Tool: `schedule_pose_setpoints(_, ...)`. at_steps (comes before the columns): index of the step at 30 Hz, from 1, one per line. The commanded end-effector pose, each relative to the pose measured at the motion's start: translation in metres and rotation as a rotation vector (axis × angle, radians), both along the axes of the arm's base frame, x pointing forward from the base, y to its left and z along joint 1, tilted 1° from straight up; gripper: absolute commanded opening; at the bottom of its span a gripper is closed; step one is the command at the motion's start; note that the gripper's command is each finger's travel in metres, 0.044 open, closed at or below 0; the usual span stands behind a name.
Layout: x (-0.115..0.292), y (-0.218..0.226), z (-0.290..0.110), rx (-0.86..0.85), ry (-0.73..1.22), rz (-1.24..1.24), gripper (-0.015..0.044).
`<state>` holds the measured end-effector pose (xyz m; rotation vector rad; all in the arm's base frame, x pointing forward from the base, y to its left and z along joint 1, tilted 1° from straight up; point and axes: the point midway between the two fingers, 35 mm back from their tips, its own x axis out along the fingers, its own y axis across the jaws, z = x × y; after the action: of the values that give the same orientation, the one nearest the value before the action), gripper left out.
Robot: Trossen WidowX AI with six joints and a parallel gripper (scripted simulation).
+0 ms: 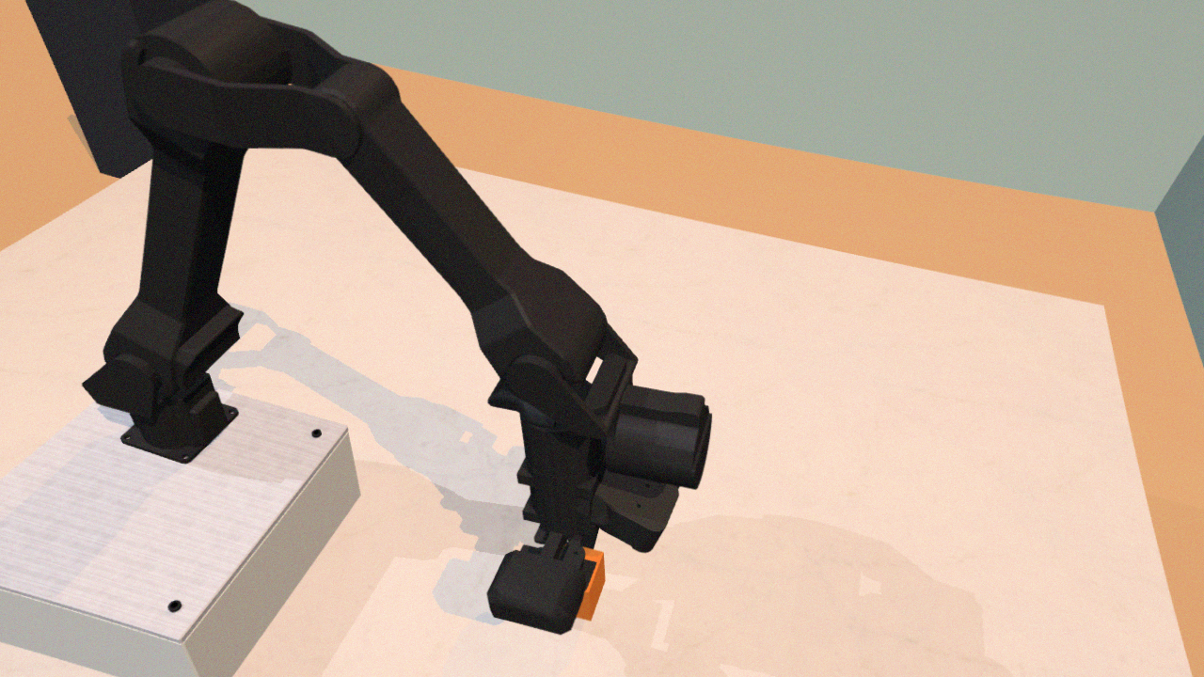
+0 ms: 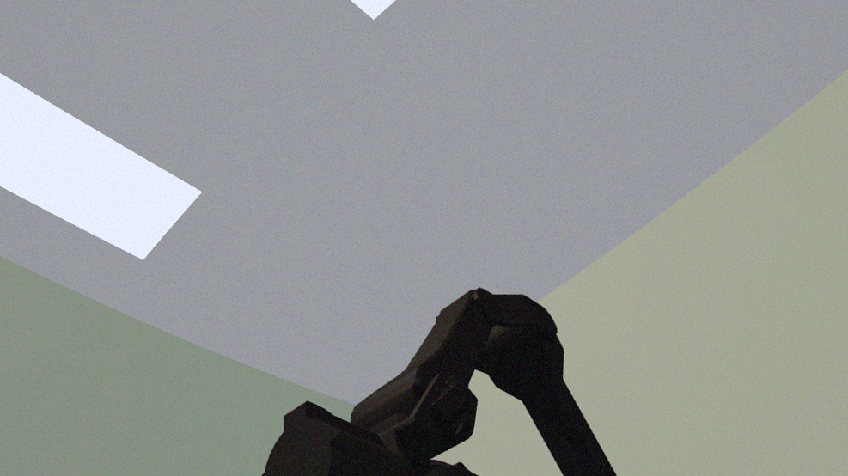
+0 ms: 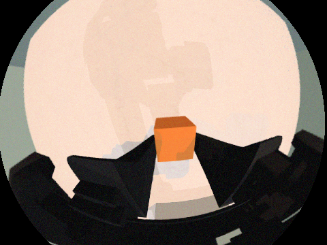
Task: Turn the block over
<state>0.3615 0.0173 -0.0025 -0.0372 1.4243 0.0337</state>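
An orange block (image 1: 594, 588) (image 3: 175, 145) sits between the two black fingers of my gripper (image 1: 578, 587) (image 3: 175, 135), which is shut on it. In the wrist view a finger lies against its left side and one against its right, and its top and one plain face show. In the top view the near finger covers much of the block. No mark shows on the visible faces, and I cannot tell which face bears it. The block is at or close to the pale table (image 1: 842, 378) (image 3: 238, 68). The exterior view does not show the block or the fingertips.
The arm stands on a silver-topped base box (image 1: 126, 522) at the left in the top view. A dark pillar (image 1: 84, 84) stands behind it at the upper left. The exterior camera looks up at the arm (image 2: 399, 474) and the ceiling lights (image 2: 71, 165).
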Motion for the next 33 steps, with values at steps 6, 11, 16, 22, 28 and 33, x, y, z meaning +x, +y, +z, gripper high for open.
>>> schedule_pose_setpoints(6,-0.002,0.000,-0.006,0.008,-0.139,-0.002,0.0000)
schedule_pose_setpoints(11,-0.003,0.000,-0.007,0.011,-0.218,-0.001,0.0000)
schedule_pose_setpoints(16,-0.005,0.000,-0.007,0.014,-0.297,-0.001,0.0000)
schedule_pose_setpoints(22,-0.009,0.000,-0.005,0.019,-0.391,-0.001,0.0000)
schedule_pose_setpoints(28,-0.010,0.000,-0.005,0.020,-0.416,-0.001,0.0000)
schedule_pose_setpoints(33,-0.004,0.000,-0.015,0.023,-0.473,-0.001,0.0000)
